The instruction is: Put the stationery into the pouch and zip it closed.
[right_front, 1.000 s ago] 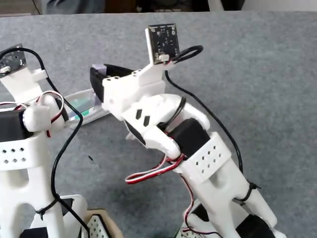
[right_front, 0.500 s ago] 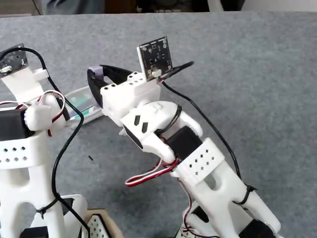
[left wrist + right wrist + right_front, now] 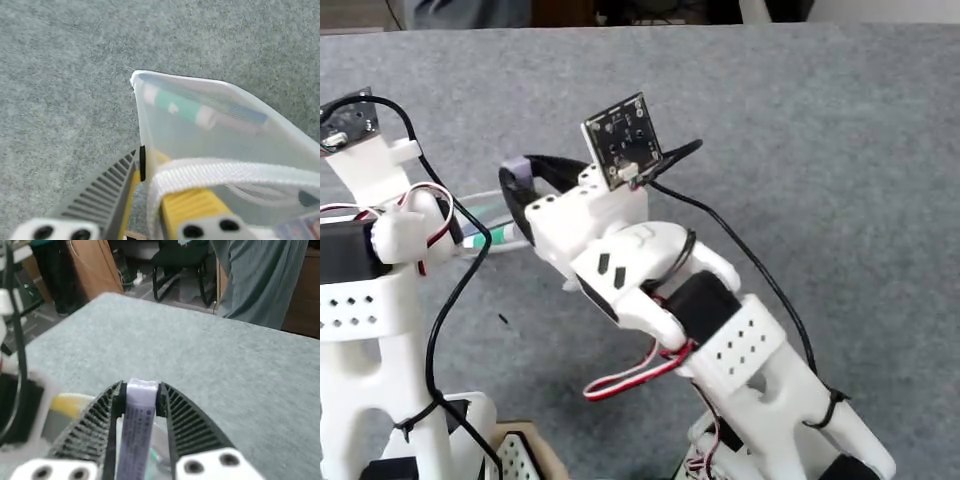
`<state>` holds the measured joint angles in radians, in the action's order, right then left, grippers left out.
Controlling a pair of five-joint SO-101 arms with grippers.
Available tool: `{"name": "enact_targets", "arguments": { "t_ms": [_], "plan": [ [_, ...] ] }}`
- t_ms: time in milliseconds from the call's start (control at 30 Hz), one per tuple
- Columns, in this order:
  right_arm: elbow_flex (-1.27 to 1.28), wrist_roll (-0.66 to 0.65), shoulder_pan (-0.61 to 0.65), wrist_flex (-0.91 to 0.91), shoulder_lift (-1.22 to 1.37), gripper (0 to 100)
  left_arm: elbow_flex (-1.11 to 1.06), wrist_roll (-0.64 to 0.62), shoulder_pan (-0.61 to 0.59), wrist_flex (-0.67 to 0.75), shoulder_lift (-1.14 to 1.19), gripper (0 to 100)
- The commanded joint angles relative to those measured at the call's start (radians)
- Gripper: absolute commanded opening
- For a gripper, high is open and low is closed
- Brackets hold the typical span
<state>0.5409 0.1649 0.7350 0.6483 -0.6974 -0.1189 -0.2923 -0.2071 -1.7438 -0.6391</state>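
The clear pouch [image 3: 215, 150] hangs from my left gripper [image 3: 146, 165], which is shut on its edge beside a white strap [image 3: 225, 172]. Inside lie a green-and-white pen [image 3: 180, 107] and a blue one [image 3: 245, 114]. In the high view the pouch [image 3: 485, 205] shows between the two arms, with the green pen [image 3: 498, 236] at its lower edge. My right gripper [image 3: 141, 387] is shut on a lavender stationery block [image 3: 136, 430] and sits just above the pouch. From above, the block [image 3: 521, 168] shows at the right gripper [image 3: 518, 178].
The grey felt table [image 3: 820, 150] stretches open to the right and toward the far edge. A cardboard box corner [image 3: 525, 450] sits at the near edge between the arm bases. The arms' cables [image 3: 450, 290] hang close to the pouch.
My right arm has turned its gripper and lowered the lavender block toward the pouch. The pouch now stands more on edge, showing the green pen.
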Motion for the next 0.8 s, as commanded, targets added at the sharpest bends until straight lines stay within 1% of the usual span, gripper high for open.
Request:
{"name": "enact_targets", "arguments": {
  "t_ms": [0, 100, 267, 433, 500, 633, 767],
  "plan": [
    [0.007, -0.038, 0.006, 0.112, -0.022, 1.2, 0.028, 0.011, -0.021, 0.012, -0.006, 3],
    [0.001, -0.04, 0.012, 0.196, -0.047, 1.2, 0.028, 0.009, -0.021, 0.015, -0.006, 3],
    [0.001, -0.041, 0.014, 0.247, -0.108, 1.2, 0.028, 0.009, -0.021, 0.015, -0.005, 3],
    [-0.012, -0.043, 0.069, 0.308, -0.168, 1.2, 0.025, 0.005, -0.022, 0.034, -0.005, 3],
    [-0.033, -0.043, 0.098, 0.351, -0.188, 1.2, 0.025, -0.02, -0.024, 0.037, -0.005, 3],
    [-0.062, -0.044, 0.138, 0.414, -0.217, 1.2, 0.027, -0.026, -0.054, 0.037, -0.005, 3],
    [-0.061, -0.126, 0.143, 0.423, -0.237, 1.2, 0.028, -0.026, -0.058, 0.035, -0.005, 3]
  ]
}}
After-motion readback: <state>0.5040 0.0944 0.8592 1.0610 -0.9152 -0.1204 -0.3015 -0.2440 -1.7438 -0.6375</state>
